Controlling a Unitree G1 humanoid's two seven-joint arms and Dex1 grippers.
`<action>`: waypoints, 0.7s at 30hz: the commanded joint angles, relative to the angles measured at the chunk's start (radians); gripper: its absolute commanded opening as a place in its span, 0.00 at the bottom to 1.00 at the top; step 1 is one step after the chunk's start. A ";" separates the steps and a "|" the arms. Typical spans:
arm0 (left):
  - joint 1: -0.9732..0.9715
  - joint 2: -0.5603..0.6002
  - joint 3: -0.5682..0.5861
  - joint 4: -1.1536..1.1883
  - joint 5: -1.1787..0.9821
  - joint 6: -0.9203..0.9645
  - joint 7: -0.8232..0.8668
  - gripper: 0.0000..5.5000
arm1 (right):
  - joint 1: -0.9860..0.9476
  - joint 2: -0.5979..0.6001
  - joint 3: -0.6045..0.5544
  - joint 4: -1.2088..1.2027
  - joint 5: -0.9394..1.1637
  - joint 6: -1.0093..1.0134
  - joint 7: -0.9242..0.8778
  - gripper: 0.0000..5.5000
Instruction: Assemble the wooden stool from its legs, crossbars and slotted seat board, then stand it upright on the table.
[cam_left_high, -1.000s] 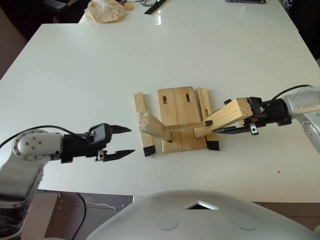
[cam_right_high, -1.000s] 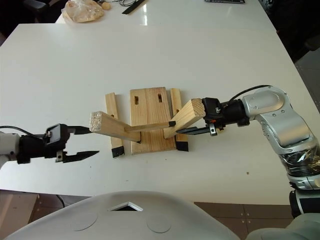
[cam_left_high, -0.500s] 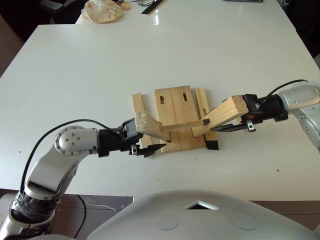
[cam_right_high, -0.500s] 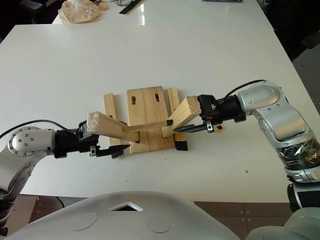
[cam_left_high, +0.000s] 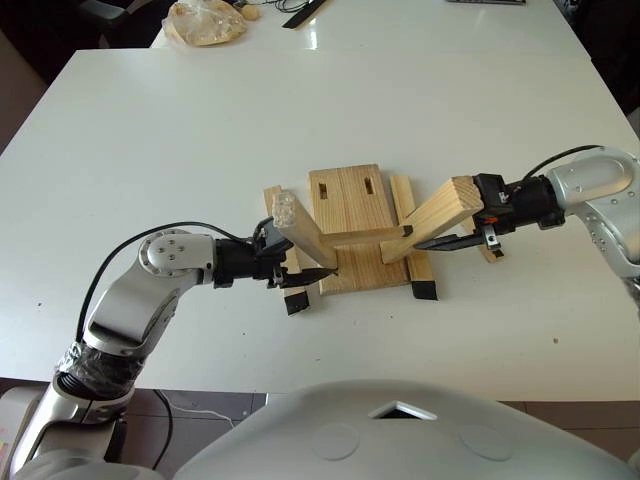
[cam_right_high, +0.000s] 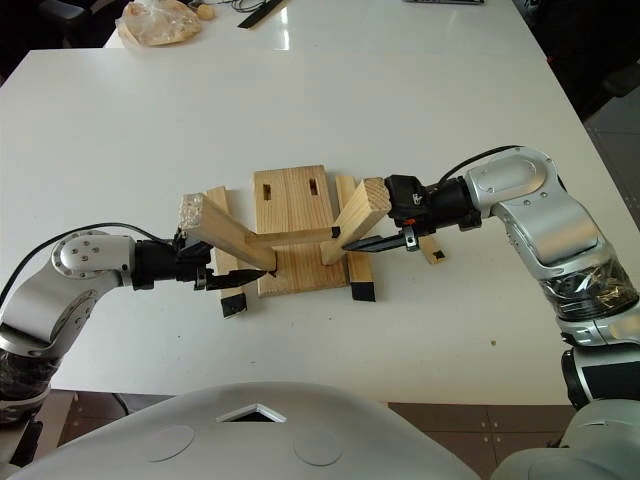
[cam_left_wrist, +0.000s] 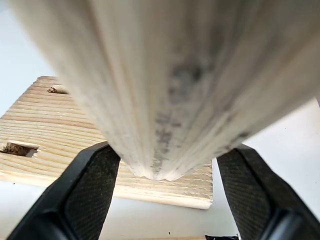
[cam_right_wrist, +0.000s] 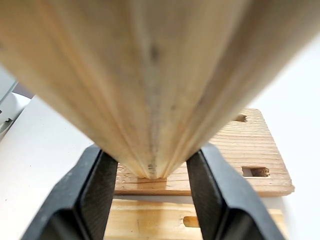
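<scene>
Left eye view: the left gripper (cam_left_high: 302, 264) is clamped on the left leg (cam_left_high: 300, 232) just off the seat board's (cam_left_high: 345, 195) left edge, above a spare leg (cam_left_high: 272, 200) lying flat there. That held leg tilts up over the board, joined by a crossbar (cam_left_high: 365, 238) to the right leg (cam_left_high: 435, 213), which leans the opposite way. At the board's right edge, the right gripper (cam_left_high: 432, 234) is clenched on that one. A grip at each end, I'd say, keeps the frame steady while its legs sit in the board's near slots.
</scene>
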 joint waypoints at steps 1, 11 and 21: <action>-0.116 -0.103 -0.139 -0.042 0.016 0.005 0.007 0.60 | 0.023 0.082 0.258 -0.080 -0.229 0.047 0.032 0.37; -0.058 0.026 -0.046 0.124 0.136 -0.099 -0.009 0.74 | 0.008 0.045 0.127 -0.049 -0.152 0.062 0.000 0.37; 0.018 0.077 -0.009 0.220 0.223 -0.241 -0.003 0.98 | -0.013 0.015 0.073 -0.017 -0.151 0.057 0.006 0.37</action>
